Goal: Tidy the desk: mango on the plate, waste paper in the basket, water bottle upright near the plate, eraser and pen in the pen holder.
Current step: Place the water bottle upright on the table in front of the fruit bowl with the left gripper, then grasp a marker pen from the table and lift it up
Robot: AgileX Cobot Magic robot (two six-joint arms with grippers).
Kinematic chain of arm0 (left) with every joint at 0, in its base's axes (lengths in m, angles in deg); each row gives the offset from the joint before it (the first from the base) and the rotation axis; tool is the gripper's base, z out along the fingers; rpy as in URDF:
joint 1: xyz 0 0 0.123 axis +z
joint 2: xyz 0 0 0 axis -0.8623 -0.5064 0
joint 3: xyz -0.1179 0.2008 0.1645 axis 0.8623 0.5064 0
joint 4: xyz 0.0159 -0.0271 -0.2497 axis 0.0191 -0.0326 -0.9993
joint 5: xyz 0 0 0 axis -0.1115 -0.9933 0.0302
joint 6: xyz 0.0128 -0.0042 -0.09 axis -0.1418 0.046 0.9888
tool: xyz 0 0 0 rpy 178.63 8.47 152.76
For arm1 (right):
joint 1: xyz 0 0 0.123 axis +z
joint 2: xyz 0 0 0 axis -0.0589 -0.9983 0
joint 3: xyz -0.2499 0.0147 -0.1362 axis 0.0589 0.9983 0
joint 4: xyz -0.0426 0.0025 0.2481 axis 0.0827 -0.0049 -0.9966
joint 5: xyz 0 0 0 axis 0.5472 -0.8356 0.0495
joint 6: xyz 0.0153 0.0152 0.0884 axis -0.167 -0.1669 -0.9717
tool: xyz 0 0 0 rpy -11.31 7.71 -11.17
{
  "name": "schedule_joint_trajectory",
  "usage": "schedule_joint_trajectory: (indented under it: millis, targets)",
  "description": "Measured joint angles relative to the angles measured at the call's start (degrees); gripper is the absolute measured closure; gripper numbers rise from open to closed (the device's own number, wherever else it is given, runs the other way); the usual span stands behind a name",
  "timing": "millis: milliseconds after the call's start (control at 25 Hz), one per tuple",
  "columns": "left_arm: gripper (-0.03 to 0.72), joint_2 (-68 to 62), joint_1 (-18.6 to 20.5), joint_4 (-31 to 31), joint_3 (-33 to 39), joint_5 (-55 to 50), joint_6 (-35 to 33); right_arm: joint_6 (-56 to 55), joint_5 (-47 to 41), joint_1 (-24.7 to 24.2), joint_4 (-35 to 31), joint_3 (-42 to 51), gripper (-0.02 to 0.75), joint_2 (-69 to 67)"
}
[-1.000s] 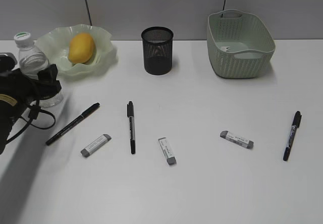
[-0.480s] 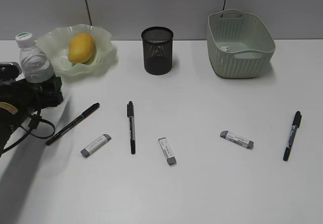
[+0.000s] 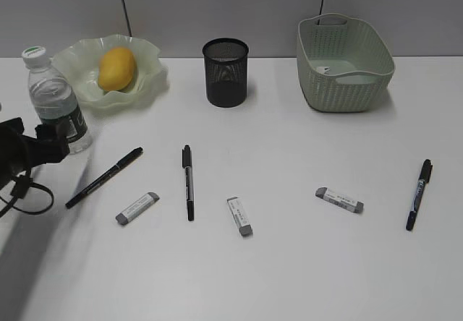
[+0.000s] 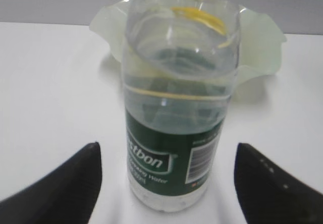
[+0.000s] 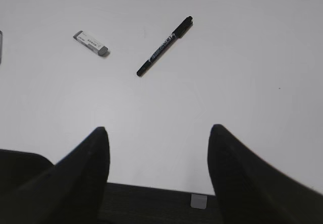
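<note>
L claw (image 4: pixel 164 183) wide open, empty, backed off from upright water bottle (image 3: pixel 56 104); a finger clip could topple it.

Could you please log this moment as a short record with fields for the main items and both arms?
mango: on the plate, mango
water bottle: upright, left of the plate
pen holder: no pens in it
pens: three on the desk
erasers: three on the desk
basket: back right
left gripper: open, fingers clear of the bottle
right gripper: open, holding nothing
</note>
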Motion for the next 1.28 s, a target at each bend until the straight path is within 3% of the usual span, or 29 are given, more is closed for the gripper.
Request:
schedule_joint_trajectory:
  millis: [160,320,680,920,1080,1280]
  targets:
    - [0.066,9.8,0.0,0.3,1.3,-8.4,0.0,0.0,0.0,0.0,0.0,0.0,0.248,0.0]
    - [0.07,22.0,0.0,1.3,0.8,-26.4,0.0,0.0,0.0,0.0,0.0,0.0,0.248,0.0]
    - [0.088,37.0,0.0,4.3,-13.3,-88.8,0.0,0.0,0.0,0.0,0.0,0.0,0.248,0.0]
    - [0.115,38.5,0.0,3.2,-22.2,-120.0,-0.4,0.0,-0.1,0.0,0.0,0.0,0.248,0.0]
    - [0.119,40.5,0.0,1.6,-22.7,-128.4,-1.2,0.1,0.0,0.0,0.0,0.0,0.248,0.0]
    - [0.146,48.4,0.0,1.4,-22.7,-131.1,-3.2,0.1,0.0,0.0,0.0,0.0,0.248,0.0]
